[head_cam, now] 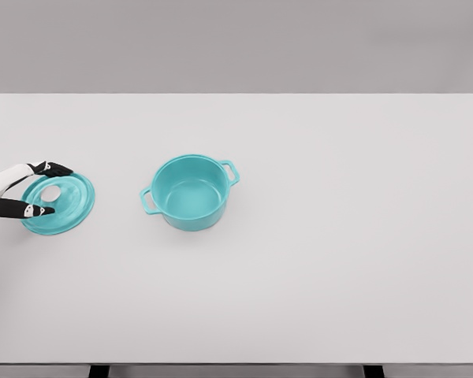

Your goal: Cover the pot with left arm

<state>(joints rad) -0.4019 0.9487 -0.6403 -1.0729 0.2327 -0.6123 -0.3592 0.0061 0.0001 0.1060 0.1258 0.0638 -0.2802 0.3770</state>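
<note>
A wide white bench (315,260) is seen from above, with a teal pot (191,191) standing upright left of the middle, its mouth uncovered and its inside bare. Two small handles are shown on the pot, one at the upper right of the rim and one at the lower left. Well apart from the pot, near the left edge of the bench, a teal lid (60,204) is found lying flat, a pale round knob visible near its middle. The left hand (33,190) is placed at the lid's left side: one dark-tipped finger is laid over the far rim and another over the near rim, with the knob between them — the hand is open over the lid, not yet gripping it. Only the fingers and a short white stretch behind them are shown; the rest of the arm is cut off by the picture's left edge. Part of the lid's left rim is hidden under the fingers, and the lid is resting on the bench. At the bottom edge, dark bench legs are just made out — little more than stubs.
</note>
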